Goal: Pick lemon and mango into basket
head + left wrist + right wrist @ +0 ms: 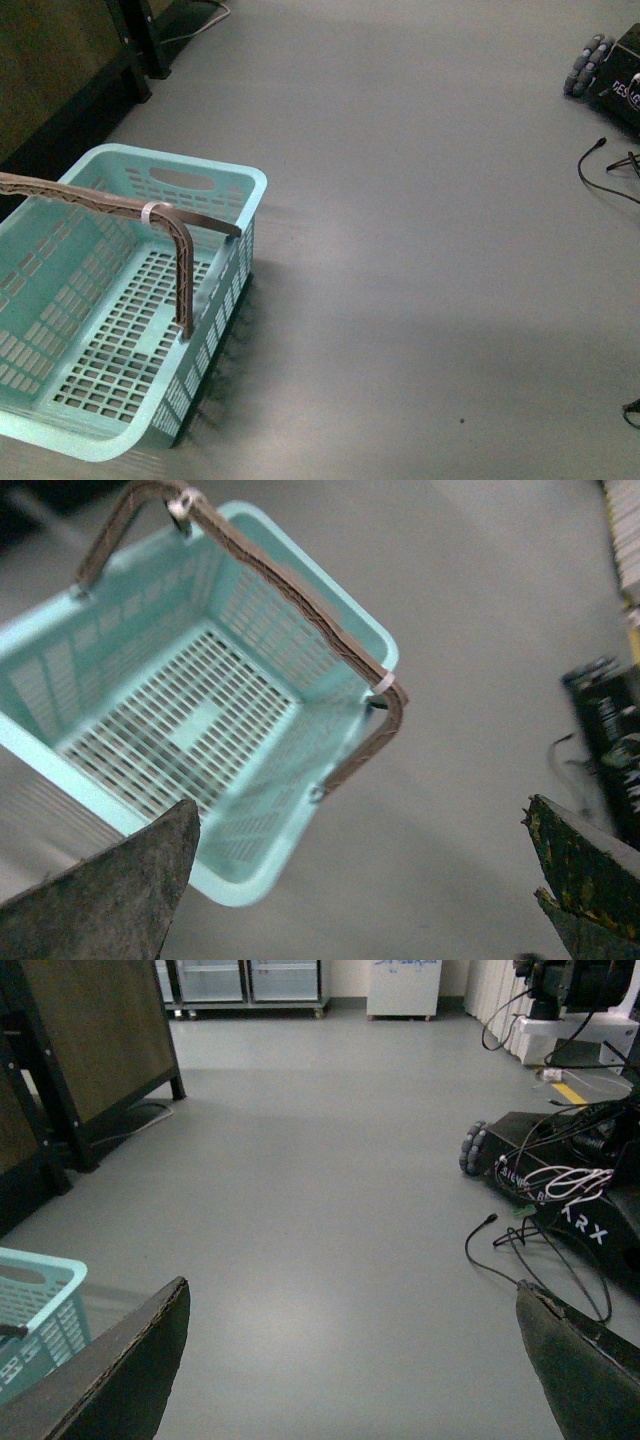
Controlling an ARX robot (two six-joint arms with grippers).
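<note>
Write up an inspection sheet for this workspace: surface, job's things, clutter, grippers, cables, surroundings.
Surface: grey floor, bare around the basket.
Job's things: basket stands upright on the floor to the left, empty, with its handle raised; lemon and mango nothing seen.
Clutter: nothing seen.
Grippers: left gripper open above the basket, holding nothing; right gripper open over bare floor, holding nothing.
Cables: black cable loose on the floor to the right, more bundled on the wheeled base.
Surroundings: dark panel stand to the left, cabinets at the far wall.
</note>
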